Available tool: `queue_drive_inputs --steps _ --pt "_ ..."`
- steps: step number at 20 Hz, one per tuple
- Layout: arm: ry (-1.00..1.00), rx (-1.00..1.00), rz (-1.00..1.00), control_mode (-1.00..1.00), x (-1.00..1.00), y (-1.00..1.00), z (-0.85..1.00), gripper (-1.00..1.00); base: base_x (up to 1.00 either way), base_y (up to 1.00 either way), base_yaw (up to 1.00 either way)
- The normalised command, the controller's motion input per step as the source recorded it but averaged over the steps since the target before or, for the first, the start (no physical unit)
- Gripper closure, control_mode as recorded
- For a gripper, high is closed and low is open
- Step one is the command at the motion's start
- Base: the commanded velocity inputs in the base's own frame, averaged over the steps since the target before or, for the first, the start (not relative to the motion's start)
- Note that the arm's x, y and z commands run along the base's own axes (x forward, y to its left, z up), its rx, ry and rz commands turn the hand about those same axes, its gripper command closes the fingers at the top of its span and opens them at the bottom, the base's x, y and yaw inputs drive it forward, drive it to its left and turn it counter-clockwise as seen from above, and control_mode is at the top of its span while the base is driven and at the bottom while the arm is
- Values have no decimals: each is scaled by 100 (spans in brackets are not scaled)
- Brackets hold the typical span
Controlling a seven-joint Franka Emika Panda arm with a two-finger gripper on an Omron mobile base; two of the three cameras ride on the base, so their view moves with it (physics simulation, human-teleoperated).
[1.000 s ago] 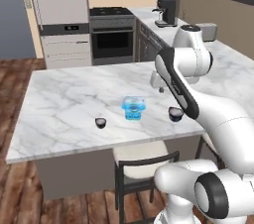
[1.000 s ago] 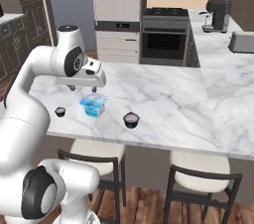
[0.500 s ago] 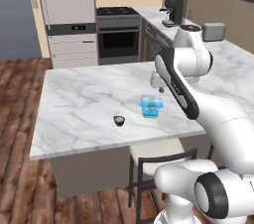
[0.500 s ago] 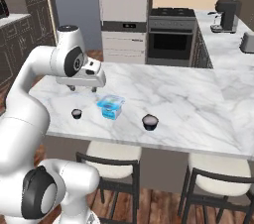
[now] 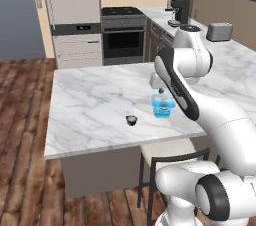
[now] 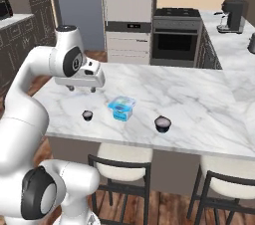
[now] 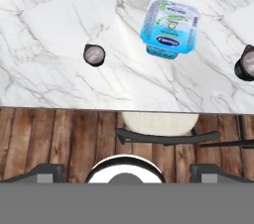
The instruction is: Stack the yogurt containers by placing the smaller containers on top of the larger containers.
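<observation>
On the marble island [image 6: 199, 99] stands the light-blue tub [image 6: 122, 107], the larger container, with a printed lid. A small dark cup [image 6: 87, 115] sits to its left and a slightly bigger dark cup [image 6: 162, 124] to its right, both near the front edge. My gripper [image 6: 82, 89] hangs open and empty above the counter, behind the small cup and left of the tub. The hand view looks down on the tub [image 7: 169, 28], the small cup [image 7: 94, 54] and the bigger cup [image 7: 246, 63]. From the left base view the tub [image 5: 163, 105] and small cup [image 5: 131, 119] lie just below the gripper [image 5: 159, 89].
Two stools [image 6: 122, 157] [image 6: 226, 179] stand tucked under the island's front edge. An oven [image 5: 122, 40] and a tall cabinet stand at the back. A coffee machine [image 5: 180, 10] and a toaster [image 5: 219, 31] sit on the right-hand counter.
The whole picture has shifted, so the base has driven along the island. The tub and cups keep their places on the counter. My gripper stays open.
</observation>
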Motion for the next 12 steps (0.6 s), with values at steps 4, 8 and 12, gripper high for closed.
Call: queue_drive_inputs --steps 4,8,12 --pt "0 0 0 -100 2 20 0 -100 0 0 0" --pt "0 0 0 -100 4 17 0 -100 0 0 0" --pt "0 0 0 -100 1 9 0 -100 0 0 0"
